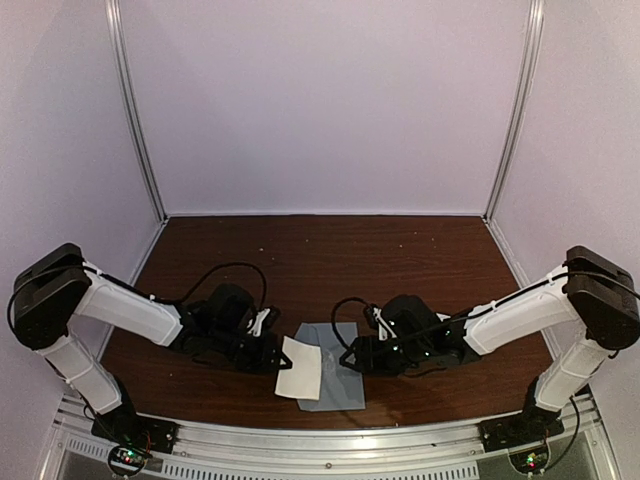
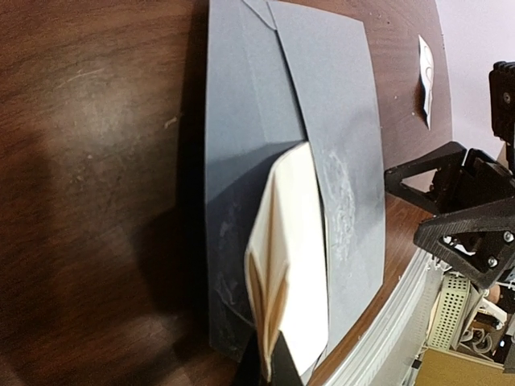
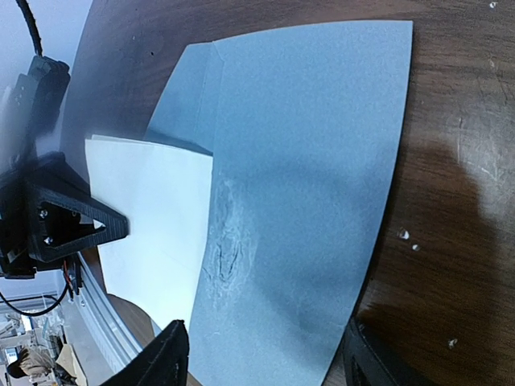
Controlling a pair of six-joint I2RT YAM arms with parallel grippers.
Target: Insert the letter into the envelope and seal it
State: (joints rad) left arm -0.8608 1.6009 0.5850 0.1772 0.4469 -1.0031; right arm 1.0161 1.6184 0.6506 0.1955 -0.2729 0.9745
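Lying flat near the front edge of the wooden table [image 1: 400, 250], the envelope [image 1: 338, 380] has the folded white letter [image 1: 300, 368] tucked partway into its left side. The left gripper [image 1: 268, 355] is clamped on the letter's outer end, while the right gripper [image 1: 350, 358] stands spread-jawed over the envelope's right edge. A small white slip [image 2: 425, 76] lies nearby, its marks too small to read.

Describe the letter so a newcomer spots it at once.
At the front centre of the brown table lies a grey-blue envelope. The letter pokes from its left side, pinched by the left gripper: folded cream paper, not grey-blue.
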